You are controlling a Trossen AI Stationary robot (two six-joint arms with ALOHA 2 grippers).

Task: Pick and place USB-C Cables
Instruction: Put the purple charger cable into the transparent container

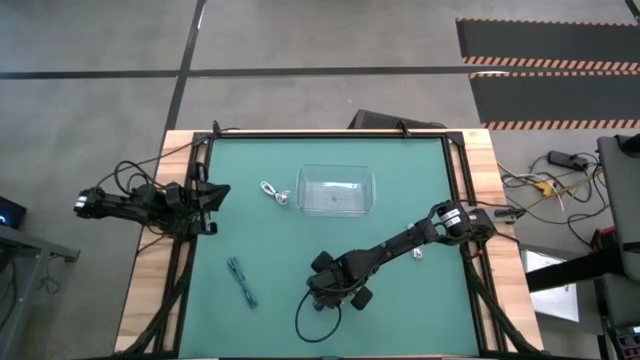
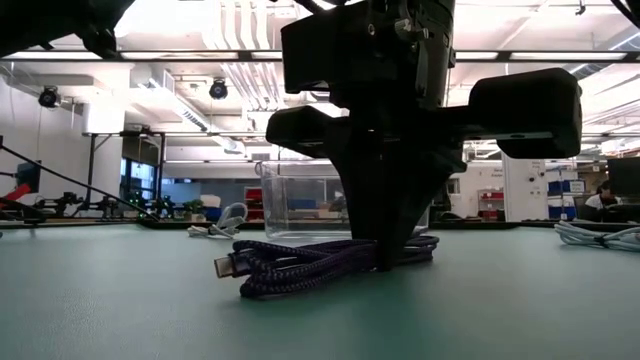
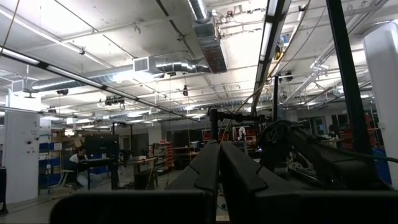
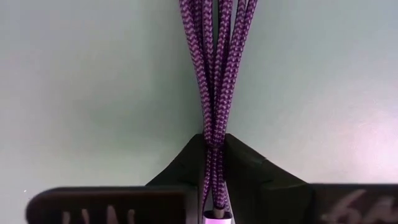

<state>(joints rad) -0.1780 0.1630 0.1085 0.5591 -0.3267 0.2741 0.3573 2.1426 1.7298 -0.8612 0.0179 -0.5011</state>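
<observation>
The right gripper (image 4: 214, 163) is clamped on the purple braided USB-C cable (image 2: 300, 262), which lies on the green mat (image 1: 270, 250); the gripper hides its middle. The left gripper (image 3: 219, 163), fingers pressed together and empty, waits at the table's left edge.

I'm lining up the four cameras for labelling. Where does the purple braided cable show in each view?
High: purple cable near the table's front edge, mostly under the right gripper.
Low: centre, lying on the mat, gripper down on it.
Left wrist: not in it.
Right wrist: strands run up the middle, pinched between the fingers.
Shared landmark: the clear bin, behind the cable in the low view.
</observation>
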